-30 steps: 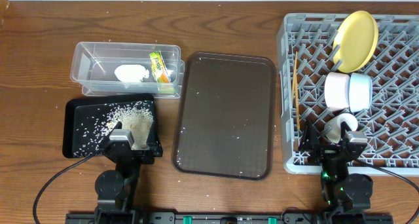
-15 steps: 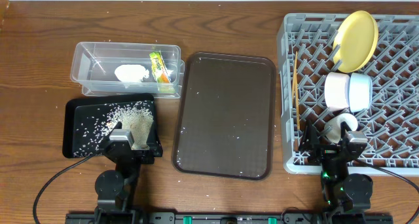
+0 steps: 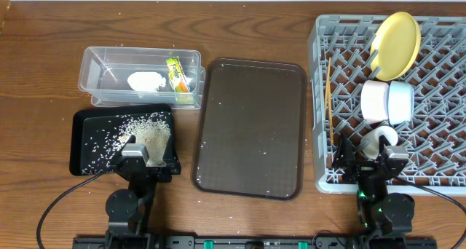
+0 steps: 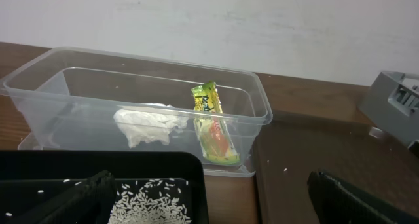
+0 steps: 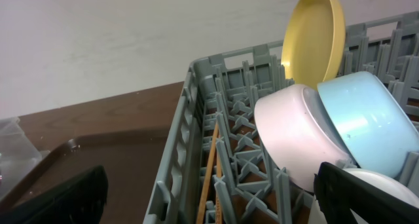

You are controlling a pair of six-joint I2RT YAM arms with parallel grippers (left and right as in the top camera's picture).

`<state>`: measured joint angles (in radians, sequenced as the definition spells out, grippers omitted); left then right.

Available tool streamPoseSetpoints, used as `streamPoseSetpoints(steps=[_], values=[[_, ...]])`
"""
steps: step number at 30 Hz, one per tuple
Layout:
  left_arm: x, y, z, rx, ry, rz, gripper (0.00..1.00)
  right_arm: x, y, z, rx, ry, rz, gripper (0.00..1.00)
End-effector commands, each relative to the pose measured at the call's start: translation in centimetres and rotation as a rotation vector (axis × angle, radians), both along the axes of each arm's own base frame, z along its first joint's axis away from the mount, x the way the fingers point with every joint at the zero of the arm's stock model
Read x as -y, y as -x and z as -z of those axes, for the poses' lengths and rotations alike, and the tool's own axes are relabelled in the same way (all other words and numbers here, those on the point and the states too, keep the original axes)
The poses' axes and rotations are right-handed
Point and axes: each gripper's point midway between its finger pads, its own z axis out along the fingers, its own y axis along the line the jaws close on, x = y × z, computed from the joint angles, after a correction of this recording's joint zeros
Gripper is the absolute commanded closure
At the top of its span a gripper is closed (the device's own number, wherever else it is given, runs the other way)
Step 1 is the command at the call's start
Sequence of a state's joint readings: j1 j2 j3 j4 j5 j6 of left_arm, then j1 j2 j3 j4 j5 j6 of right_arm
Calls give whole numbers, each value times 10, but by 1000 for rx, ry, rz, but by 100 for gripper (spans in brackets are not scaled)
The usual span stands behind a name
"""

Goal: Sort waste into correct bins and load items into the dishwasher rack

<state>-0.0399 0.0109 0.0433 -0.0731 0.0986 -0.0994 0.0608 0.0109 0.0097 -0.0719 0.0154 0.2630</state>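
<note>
Snack wrapper (image 3: 177, 76): a green-yellow printed packet is seen inside the clear tub (image 3: 91, 60), leaning against its right wall.
Tissue wad (image 3: 145, 81): a crumpled white wad lies on the tub floor, just left of the wrapper.
Rice grains (image 3: 135, 128): these are heaped in the right part of the black tray (image 3: 76, 143) and scattered thinly to the left.
Yellow plate (image 3: 395, 36): it is stood on edge among the pegs at the far side of the dishwasher rack (image 3: 437, 81).
Bowls: the white-pink bowl (image 3: 375, 101) and the light blue bowl (image 3: 402, 102) are set on their sides, touching, nearer than the plate.
Chopsticks (image 3: 329, 103): both are laid together along the rack's left wall.
Bins: the tub is placed towards the far left of the table (image 3: 44, 74); the tray is placed in front of it, by the near edge.
Rack: it is set at the right edge of the table.
Serving tray (image 3: 251, 125): the dark brown tray is placed mid-table, between bins and rack.
Left gripper (image 3: 140, 161): it is held at the black tray's near edge, fingers (image 4: 72, 198) spread wide, nothing between them.
Right gripper (image 3: 368, 156): it is held at the rack's near edge, fingers (image 5: 59, 198) spread wide, nothing gripped.
</note>
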Motion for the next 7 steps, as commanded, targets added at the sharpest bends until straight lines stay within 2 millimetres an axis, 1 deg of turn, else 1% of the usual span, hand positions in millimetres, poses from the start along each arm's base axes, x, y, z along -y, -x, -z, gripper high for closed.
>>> streamPoseSetpoints(steps=[1, 7], values=[[0, 0, 14, -31, -13, 3, 4, 1, 0, 1, 1, -13, 4, 1], [0, 0, 14, -31, -13, 3, 4, 1, 0, 1, 1, -13, 4, 1]])
